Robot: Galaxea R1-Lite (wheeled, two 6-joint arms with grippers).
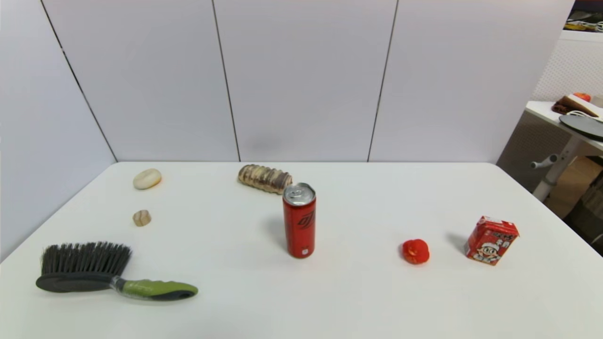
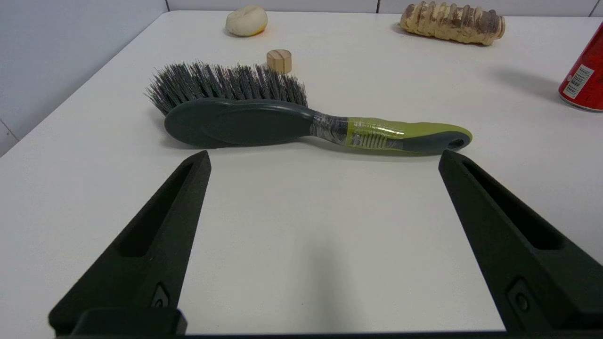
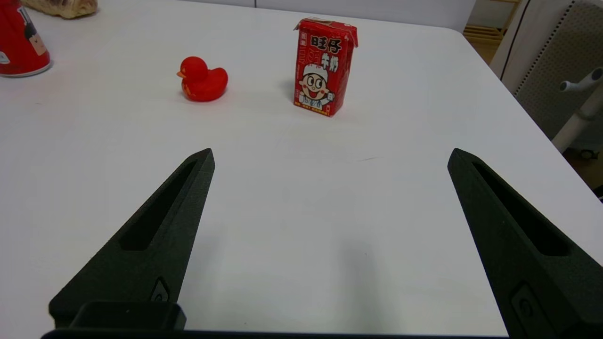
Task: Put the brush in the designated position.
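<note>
The brush [image 1: 108, 275] lies on its side at the table's front left, black bristles pointing to the far side, lime-green handle pointing right. In the left wrist view the brush [image 2: 301, 117] lies just beyond my left gripper [image 2: 325, 157], which is open, low over the table and holding nothing. My right gripper [image 3: 330, 157] is open too, over bare tabletop on the right side, short of a red duck [image 3: 202, 80] and a red milk carton [image 3: 325, 66]. Neither arm shows in the head view. The designated position carries no mark that I can see.
A red can [image 1: 299, 220] stands mid-table with a striped bread roll [image 1: 264, 178] behind it. A pale bun [image 1: 147, 179] and a small wooden cylinder [image 1: 142, 218] sit at the far left. The duck [image 1: 415, 251] and carton [image 1: 491, 240] are at the right.
</note>
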